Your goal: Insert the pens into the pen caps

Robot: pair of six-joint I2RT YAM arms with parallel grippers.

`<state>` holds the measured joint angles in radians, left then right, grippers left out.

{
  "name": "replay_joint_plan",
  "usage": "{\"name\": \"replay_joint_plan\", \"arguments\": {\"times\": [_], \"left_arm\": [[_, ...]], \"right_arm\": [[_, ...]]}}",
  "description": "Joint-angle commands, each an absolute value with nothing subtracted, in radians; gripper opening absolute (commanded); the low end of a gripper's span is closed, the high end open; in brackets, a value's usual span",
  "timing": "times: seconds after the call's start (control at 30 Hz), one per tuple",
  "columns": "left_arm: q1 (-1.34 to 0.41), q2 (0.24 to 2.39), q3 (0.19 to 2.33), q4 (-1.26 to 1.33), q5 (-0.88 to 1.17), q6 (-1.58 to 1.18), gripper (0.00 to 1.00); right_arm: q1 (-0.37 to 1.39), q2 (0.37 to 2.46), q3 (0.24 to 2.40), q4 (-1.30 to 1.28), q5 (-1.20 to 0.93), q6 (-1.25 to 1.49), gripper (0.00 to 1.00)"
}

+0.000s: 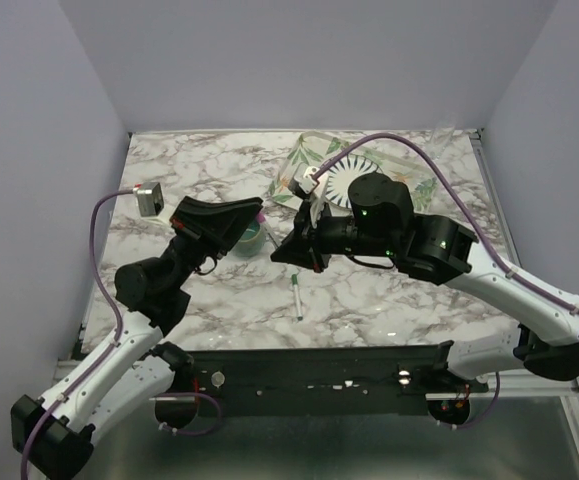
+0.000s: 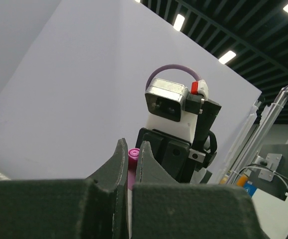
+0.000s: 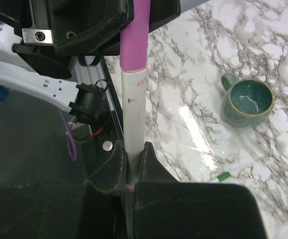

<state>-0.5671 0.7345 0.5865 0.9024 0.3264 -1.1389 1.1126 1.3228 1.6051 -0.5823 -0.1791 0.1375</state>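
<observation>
My right gripper (image 3: 132, 152) is shut on a whitish pen (image 3: 134, 112) and holds it above the table. The pen's far end sits inside the pink-purple cap (image 3: 135, 37). My left gripper (image 2: 132, 149) is shut on that cap (image 2: 133, 154), and its fingers (image 3: 91, 25) are a short way above the right gripper's. In the top view the left gripper (image 1: 255, 215) and the right gripper (image 1: 285, 245) face each other over the table's middle, with a bit of pink cap (image 1: 260, 214) showing. The second pen (image 1: 297, 297), with a green end (image 3: 224, 175), lies on the marble nearer the front.
A green cup (image 1: 250, 237) stands on the marble just under the grippers and also shows in the right wrist view (image 3: 247, 102). A patterned plate (image 1: 344, 172) on a leaf-print mat lies at the back right. The small grey box (image 1: 150, 199) at the left is my left wrist camera.
</observation>
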Motion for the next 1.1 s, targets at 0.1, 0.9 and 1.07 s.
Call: {"name": "replay_joint_plan", "arguments": {"times": [0.1,0.9,1.07], "left_arm": [[-0.687,0.796,0.532,0.595,0.612,-1.086,0.0],[-0.759,0.819,0.609,0.333,0.52,-0.925,0.0],[-0.767,0.839,0.667,0.198,0.569,-0.862,0.0]], "right_arm": [[1.08,1.256,1.65,0.227,-0.135,0.118,0.01],[1.045,1.313,1.79,0.141,-0.046,-0.004,0.01],[0.991,1.322,1.83,0.156,-0.144,0.124,0.01]]}}
